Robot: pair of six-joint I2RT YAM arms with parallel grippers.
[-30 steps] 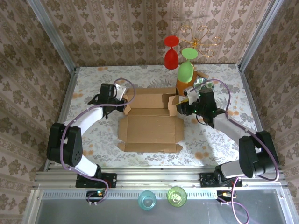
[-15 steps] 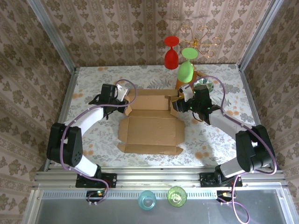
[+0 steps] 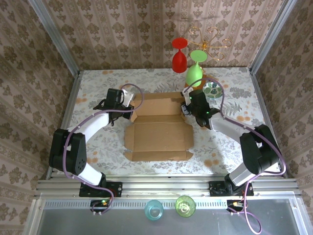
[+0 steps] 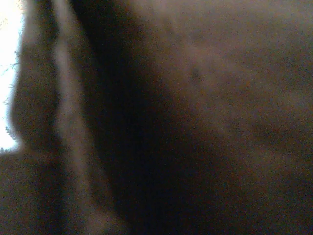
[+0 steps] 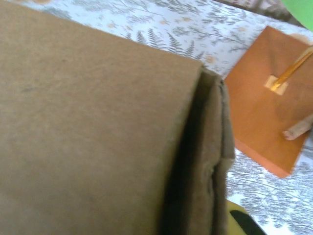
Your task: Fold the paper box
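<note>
Box [image 3: 159,134] on bench [image 3: 98,142], a closed claw at each far corner.
Left claw [image 3: 131,108] meets the box's far-left wall, right claw [image 3: 186,108] its far-right flap; whether either pinches cardboard is unclear.

The table [image 3: 98,88], covered in a pale floral-patterned surface with grey fern and orange blossom motifs, carried three items. A plain brown corrugated cardboard box [image 3: 159,134], partly unfolded, lay at the centre, its near panels flat on the surface and its rear panels appearing raised. An orange-brown wooden block [image 5: 261,117] stood just beside the box's far right corner. A small round white bowl with a green leaf pattern sat near the block, to the right.
</note>
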